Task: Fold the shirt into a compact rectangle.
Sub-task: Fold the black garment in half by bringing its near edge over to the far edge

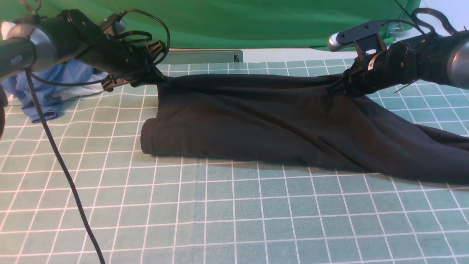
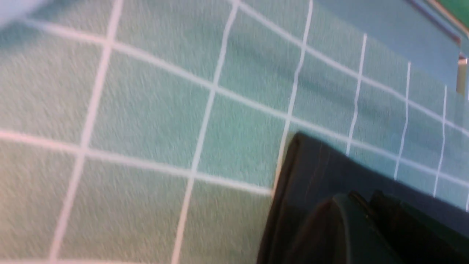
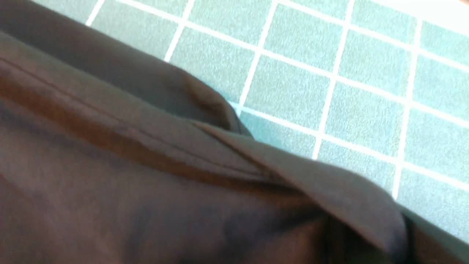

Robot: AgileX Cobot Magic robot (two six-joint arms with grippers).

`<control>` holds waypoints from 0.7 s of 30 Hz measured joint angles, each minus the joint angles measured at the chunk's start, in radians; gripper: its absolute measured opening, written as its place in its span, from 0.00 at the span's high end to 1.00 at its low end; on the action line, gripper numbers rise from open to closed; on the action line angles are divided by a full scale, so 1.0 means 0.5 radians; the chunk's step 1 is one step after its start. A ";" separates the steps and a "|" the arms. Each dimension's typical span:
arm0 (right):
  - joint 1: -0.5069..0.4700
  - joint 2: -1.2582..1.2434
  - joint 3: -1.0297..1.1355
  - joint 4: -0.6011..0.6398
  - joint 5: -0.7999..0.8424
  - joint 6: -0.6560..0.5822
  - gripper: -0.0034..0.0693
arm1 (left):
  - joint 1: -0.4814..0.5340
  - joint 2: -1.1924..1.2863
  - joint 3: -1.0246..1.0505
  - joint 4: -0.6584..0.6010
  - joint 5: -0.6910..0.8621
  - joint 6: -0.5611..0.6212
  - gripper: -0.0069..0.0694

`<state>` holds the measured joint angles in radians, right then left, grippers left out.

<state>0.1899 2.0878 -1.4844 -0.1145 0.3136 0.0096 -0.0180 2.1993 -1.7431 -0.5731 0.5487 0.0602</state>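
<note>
Nearest me lies bare gridded mat. Beyond it the shirt stretches across the middle as a long band, its near edge rolled at the left and its right end sprawling loose. My left gripper pinches the raised far edge. My right gripper meets that edge too, but I cannot tell whether its jaws grip. Farthest left sit blue and white garments. I judge one lengthwise fold is under way, with the crosswise folds left.

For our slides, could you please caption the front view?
Left pincer and right pincer at the far edge of a black shirt on gridded mat.
</note>
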 joint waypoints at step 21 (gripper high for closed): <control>-0.014 -0.177 -0.655 0.061 0.745 -0.055 0.74 | 0.100 -0.196 -0.410 0.166 1.197 -0.052 0.40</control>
<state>0.1832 1.9994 -1.8119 -0.0839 0.6861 -0.0181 0.0319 2.1013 -1.9482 -0.4901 1.1472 0.0341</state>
